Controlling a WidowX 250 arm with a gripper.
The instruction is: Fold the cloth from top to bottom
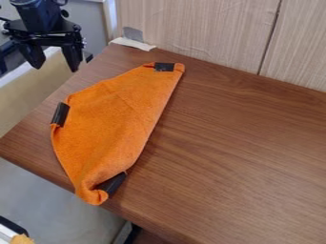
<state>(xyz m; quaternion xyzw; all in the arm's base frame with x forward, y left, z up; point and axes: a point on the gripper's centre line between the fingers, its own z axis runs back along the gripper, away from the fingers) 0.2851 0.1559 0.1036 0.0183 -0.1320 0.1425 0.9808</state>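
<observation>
The gripper (56,66) hangs at the upper left, off the table's left edge, its two fingers spread with nothing between them. An orange cloth (115,119) lies on the left part of the brown table, apart from the gripper and to its lower right. The cloth has a long, nearly straight right edge and a bulging left side. Black patches mark its top corner, its left corner and its bottom end. That bottom end is curled and bunched close to the table's front edge.
The wooden table (235,157) reaches to the right, with a pale wood panel (197,28) along its back. Tape (132,44) sits at the table's back left corner. A light ledge (38,90) runs beside the left edge.
</observation>
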